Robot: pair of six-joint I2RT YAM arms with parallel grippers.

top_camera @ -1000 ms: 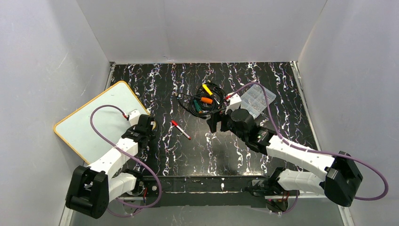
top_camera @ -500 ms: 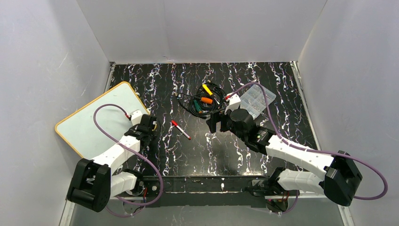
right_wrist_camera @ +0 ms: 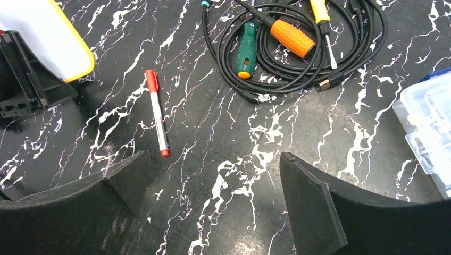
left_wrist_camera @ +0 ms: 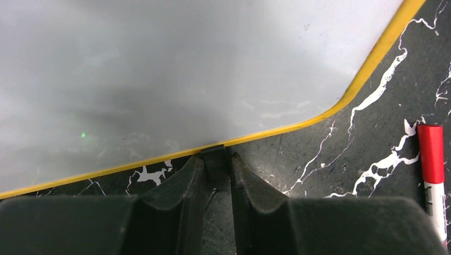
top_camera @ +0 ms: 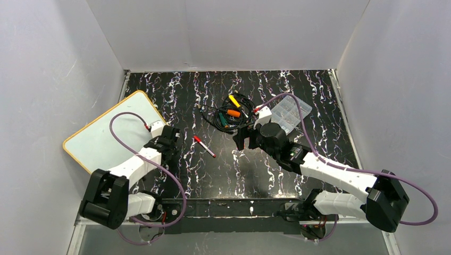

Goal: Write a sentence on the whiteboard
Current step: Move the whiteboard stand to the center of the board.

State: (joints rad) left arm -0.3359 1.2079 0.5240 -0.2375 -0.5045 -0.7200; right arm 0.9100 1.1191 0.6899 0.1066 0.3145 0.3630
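Left pincer point(left_wrist_camera: 215, 159) clamped on flat white yellow-rimmed whiteboard point(left_wrist_camera: 159, 69) near its three o'clock corner, right pincer point(right_wrist_camera: 213, 159) spread wide above black marbled surface point(right_wrist_camera: 223, 127).

A red marker point(right_wrist_camera: 157, 112) with a white barrel is lying flat on the black marbled table point(top_camera: 175, 90), well apart from the other things. Farther back a coil of black cable point(right_wrist_camera: 298, 79) is lying. Three screwdrivers are resting on it: an orange-handled one point(right_wrist_camera: 291, 38), a green-handled one point(right_wrist_camera: 246, 48) and a yellow-handled one point(right_wrist_camera: 319, 8). A clear plastic parts box point(right_wrist_camera: 431, 122) is sitting to the right of the coil, near but not touching.
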